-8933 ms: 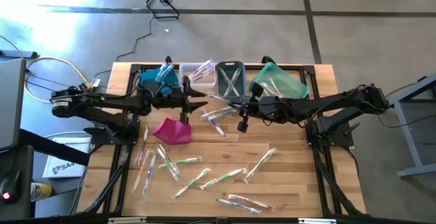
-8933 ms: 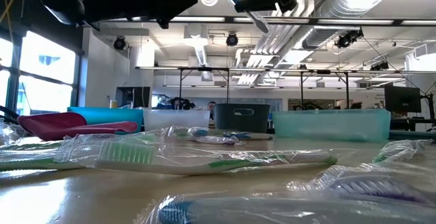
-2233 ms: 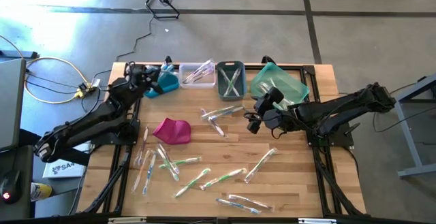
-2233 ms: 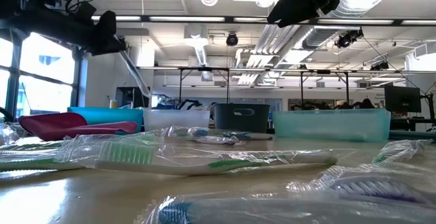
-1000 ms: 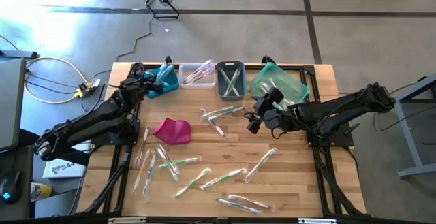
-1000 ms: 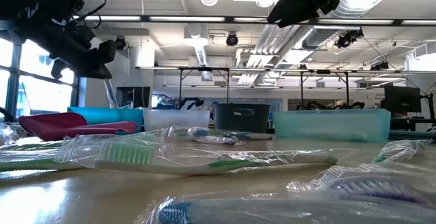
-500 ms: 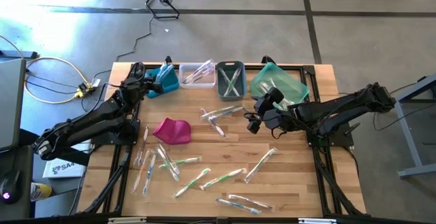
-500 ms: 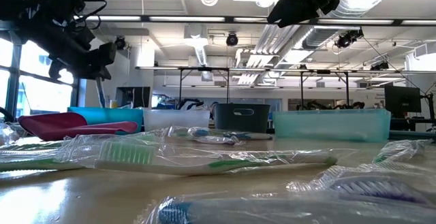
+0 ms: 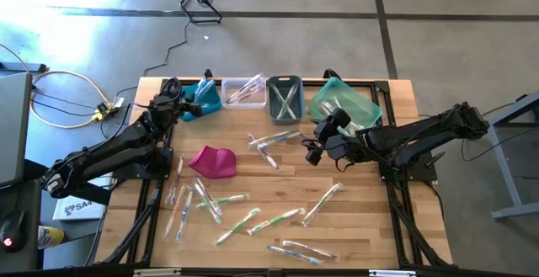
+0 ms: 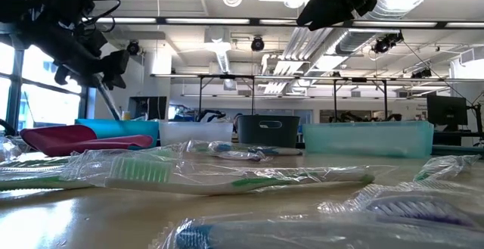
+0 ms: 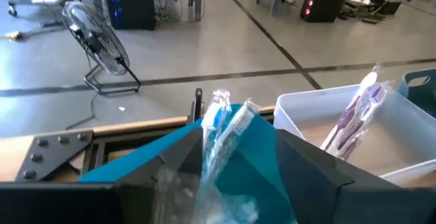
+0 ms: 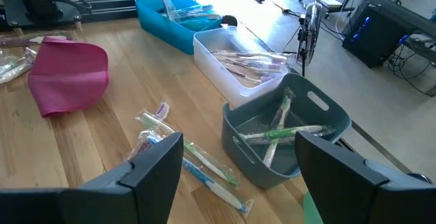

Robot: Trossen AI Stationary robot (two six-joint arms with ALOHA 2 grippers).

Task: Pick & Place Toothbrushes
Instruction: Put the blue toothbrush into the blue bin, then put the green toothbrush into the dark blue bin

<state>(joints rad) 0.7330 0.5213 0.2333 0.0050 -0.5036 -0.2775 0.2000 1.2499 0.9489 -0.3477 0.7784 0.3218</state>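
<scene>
The left pincer [image 9: 187,104], fingers spread at the bench's eleven o'clock, lets a blue-handled toothbrush [image 11: 219,125] drop into the blue bin [image 9: 205,100], seemingly sorting by colour.

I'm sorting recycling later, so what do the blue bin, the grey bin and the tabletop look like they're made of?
Blue bin: seemingly smooth opaque plastic, with thin moulded walls. Grey bin: probably matte plastic, given its rounded corners and cut-out handle. Tabletop: wood, showing pale planks with visible grain.

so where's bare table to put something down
Bare wood lies right of the wrapped toothbrush up to the table's right edge, and between the magenta pouch and the right gripper. The front-left corner is crowded with toothbrushes; bins fill the back edge.
</scene>
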